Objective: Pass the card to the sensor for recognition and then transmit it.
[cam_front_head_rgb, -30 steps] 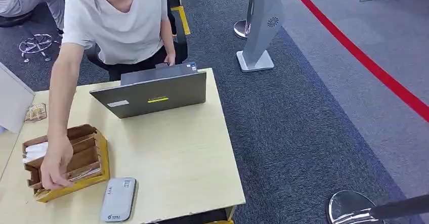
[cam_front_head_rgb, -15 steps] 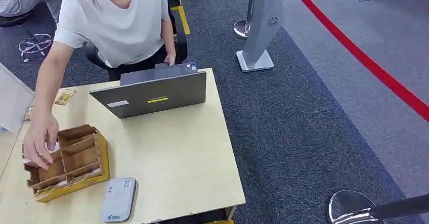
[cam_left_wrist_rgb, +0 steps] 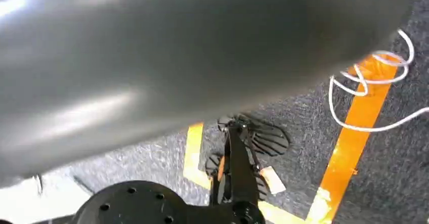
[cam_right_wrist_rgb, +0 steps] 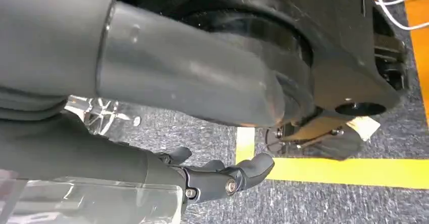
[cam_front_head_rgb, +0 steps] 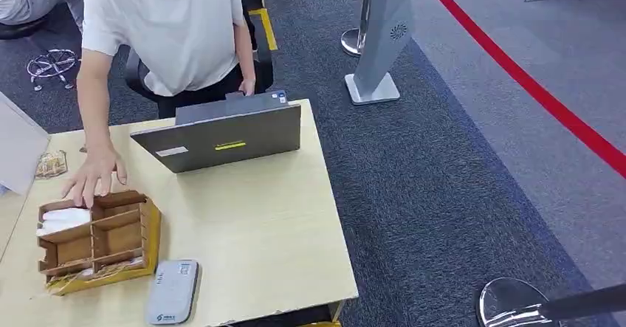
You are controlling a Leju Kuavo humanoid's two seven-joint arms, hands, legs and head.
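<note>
White cards (cam_front_head_rgb: 65,218) lie in the far-left compartment of a wooden organiser box (cam_front_head_rgb: 118,240) at the table's left side. The grey card sensor (cam_front_head_rgb: 171,291) lies flat near the front edge, just right of the box. A person's hand (cam_front_head_rgb: 92,176) rests on the table against the box's far edge. My right hand (cam_right_wrist_rgb: 152,163) hangs beside my body over the carpet, its dark fingers (cam_right_wrist_rgb: 217,176) slightly curled and holding nothing. My left hand (cam_left_wrist_rgb: 177,57) is a blurred grey mass close to the lens, and its fingers are hidden.
A grey laptop (cam_front_head_rgb: 221,131) stands open at the table's far side, with a person in a white shirt (cam_front_head_rgb: 177,32) behind it. A small patterned packet (cam_front_head_rgb: 52,164) lies far left. A grey pedestal (cam_front_head_rgb: 380,39) and a red barrier belt (cam_front_head_rgb: 531,87) are to the right.
The person's hand has left the box's near compartments and moved to the table behind the box. The box has shifted slightly. My arms have not moved.
</note>
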